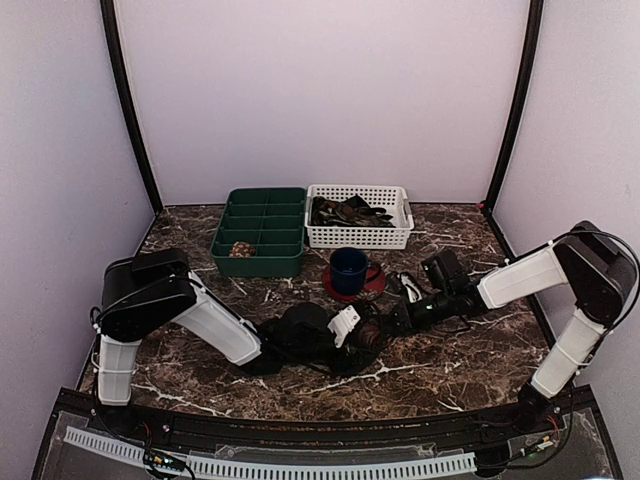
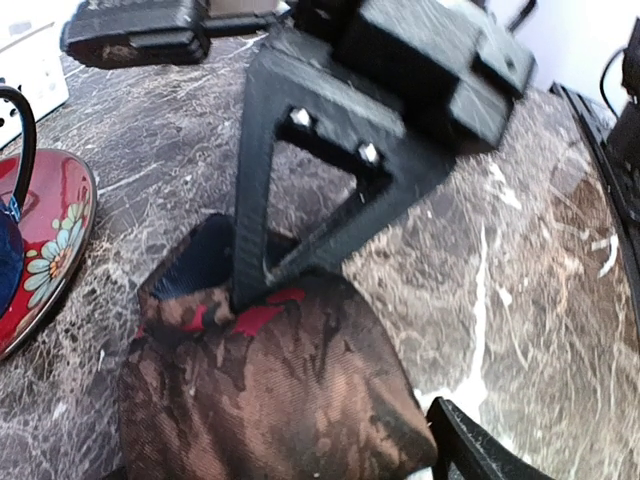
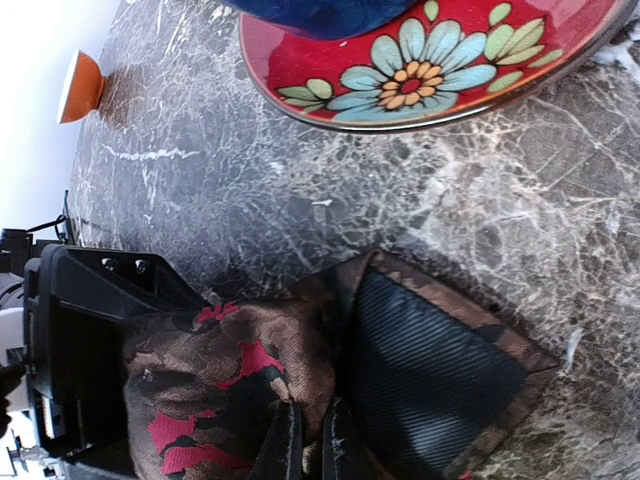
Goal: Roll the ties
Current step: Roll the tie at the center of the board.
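Observation:
A brown tie (image 2: 280,390) with red and black blotches lies partly rolled on the marble table, its dark blue lining (image 3: 430,370) showing at the loose end. In the top view it sits between both grippers (image 1: 364,343). My left gripper (image 1: 350,330) is open at the rolled bundle; only one of its fingers (image 2: 470,450) shows, against the bundle's edge. My right gripper (image 3: 310,445) is shut, pinching a fold of the tie, and its finger (image 2: 300,190) presses into the roll. More ties (image 1: 350,211) lie in the white basket. A small rolled coil (image 1: 240,249) sits in the green tray.
A blue mug (image 1: 349,268) stands on a red flowered saucer (image 3: 420,80) just behind the tie. The green compartment tray (image 1: 262,228) and the white basket (image 1: 400,232) stand at the back. A small orange object (image 3: 78,88) lies on the table.

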Motion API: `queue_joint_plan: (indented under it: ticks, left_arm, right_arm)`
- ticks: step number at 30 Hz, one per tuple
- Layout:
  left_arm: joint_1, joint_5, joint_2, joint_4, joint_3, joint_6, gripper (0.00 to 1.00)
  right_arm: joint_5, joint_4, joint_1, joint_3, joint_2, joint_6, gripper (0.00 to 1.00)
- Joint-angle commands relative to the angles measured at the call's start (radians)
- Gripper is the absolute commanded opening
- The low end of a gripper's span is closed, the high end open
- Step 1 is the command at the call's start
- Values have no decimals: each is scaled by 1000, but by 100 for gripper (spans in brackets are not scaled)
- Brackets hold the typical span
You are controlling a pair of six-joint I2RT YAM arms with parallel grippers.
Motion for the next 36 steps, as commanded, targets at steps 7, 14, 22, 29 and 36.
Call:
queue_joint_plan:
  ticks: [7,14,22,29,36]
  left_arm:
    - [23,9,69,-4,113,-122,75]
    - [37,47,98,-55,110,-90,30]
    - [39,110,70,-126,-17,-8,15]
    - [42,127,49,-189,-43,39,14]
    - [47,137,46,-190,-31,43,14]
  right_arm:
    - [101,-87,9,-70,67,7,0]
    - [69,-107,6,-57,25,13,0]
    - [-17,-159,-103,-22,-113,12,48]
    - [-79,-128,-120,12,-16,8,59]
    - [-193,-55,-89,37,94,49,59]
